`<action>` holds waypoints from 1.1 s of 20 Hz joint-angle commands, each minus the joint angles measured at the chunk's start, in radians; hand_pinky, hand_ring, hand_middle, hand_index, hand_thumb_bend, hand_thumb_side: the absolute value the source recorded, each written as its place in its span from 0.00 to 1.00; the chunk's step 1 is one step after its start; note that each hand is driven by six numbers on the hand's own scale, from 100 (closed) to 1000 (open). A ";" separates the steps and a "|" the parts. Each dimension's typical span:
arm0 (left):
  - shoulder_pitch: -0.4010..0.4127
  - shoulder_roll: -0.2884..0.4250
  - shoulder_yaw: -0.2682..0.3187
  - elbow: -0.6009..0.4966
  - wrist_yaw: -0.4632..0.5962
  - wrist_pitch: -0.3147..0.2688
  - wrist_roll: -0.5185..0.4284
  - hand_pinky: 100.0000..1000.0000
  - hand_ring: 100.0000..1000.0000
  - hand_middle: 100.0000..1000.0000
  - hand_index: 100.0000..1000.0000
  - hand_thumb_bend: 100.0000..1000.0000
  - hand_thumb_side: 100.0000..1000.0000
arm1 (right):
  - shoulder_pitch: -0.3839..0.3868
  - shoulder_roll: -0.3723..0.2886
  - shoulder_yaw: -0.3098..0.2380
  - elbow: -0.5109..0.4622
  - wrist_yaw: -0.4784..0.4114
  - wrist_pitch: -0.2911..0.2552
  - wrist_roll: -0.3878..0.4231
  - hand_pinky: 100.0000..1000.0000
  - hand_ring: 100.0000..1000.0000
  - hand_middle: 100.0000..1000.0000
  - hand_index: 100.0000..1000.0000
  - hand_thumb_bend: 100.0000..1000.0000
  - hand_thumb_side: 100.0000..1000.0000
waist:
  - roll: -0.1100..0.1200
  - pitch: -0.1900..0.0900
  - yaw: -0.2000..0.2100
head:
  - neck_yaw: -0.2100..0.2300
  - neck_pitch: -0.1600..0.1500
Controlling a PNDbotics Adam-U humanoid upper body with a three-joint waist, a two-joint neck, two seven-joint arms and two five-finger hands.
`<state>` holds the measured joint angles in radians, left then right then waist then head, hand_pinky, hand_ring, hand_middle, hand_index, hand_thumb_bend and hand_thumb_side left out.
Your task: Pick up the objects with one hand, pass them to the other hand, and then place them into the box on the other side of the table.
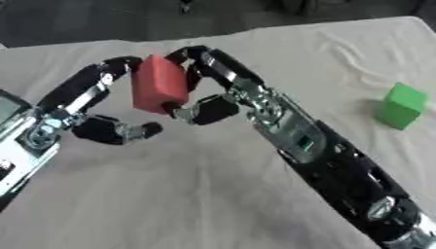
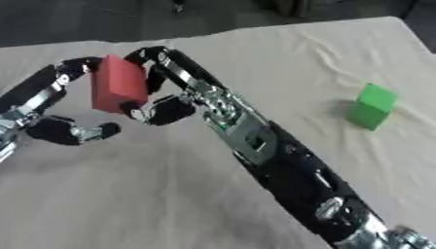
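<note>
Red block held in the right hand

Right hand point(image 1: 213, 99) pinches the plain red block point(image 1: 158, 83) (upright, matte); left hand point(image 1: 102, 104) reaches open around it; green cube point(image 1: 400, 105) well right.

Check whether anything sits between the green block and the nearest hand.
Nothing visible does. The green block stands alone on the cloth-covered table, with only bare cloth between it and the right hand. That hand, however, is curled on the red block, with the left hand there too.

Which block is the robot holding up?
The red block, held in the right robot hand. The green block sits alone on the table, far to the right.
</note>
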<state>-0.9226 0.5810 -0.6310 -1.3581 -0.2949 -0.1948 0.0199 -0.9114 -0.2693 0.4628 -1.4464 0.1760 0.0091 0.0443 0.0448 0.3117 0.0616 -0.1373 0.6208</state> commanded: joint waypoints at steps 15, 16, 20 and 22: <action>-0.017 -0.012 -0.018 -0.017 0.214 -0.017 0.183 0.66 0.69 0.31 0.43 0.00 0.32 | -0.026 0.002 -0.009 -0.025 0.017 -0.003 -0.004 0.50 0.43 0.31 0.44 0.00 0.00 | 0.001 -0.020 0.000 | 0.004 -0.009; -0.017 -0.012 -0.020 -0.016 0.219 -0.022 0.186 0.66 0.68 0.30 0.42 0.00 0.35 | -0.026 0.002 -0.009 -0.025 0.019 -0.002 -0.005 0.50 0.44 0.32 0.45 0.00 0.00 | 0.001 -0.020 0.000 | 0.003 -0.009; -0.015 -0.012 -0.023 -0.012 0.229 -0.036 0.203 0.63 0.63 0.23 0.34 0.00 0.41 | -0.026 0.003 -0.008 -0.024 0.032 0.004 -0.004 0.51 0.45 0.34 0.48 0.00 0.00 | 0.000 -0.019 0.000 | 0.002 -0.006; -0.014 -0.013 -0.022 -0.011 0.233 -0.041 0.213 0.62 0.61 0.20 0.31 0.00 0.42 | -0.026 0.003 -0.009 -0.023 0.040 0.010 -0.003 0.51 0.47 0.36 0.51 0.00 0.00 | 0.000 -0.018 0.000 | 0.001 -0.006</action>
<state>-0.9201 0.5562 -0.6653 -1.3530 -0.0731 -0.2291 0.2191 -0.9236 -0.2676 0.4566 -1.4561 0.2070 0.0124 0.0415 0.0450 0.3117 0.0612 -0.1346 0.6209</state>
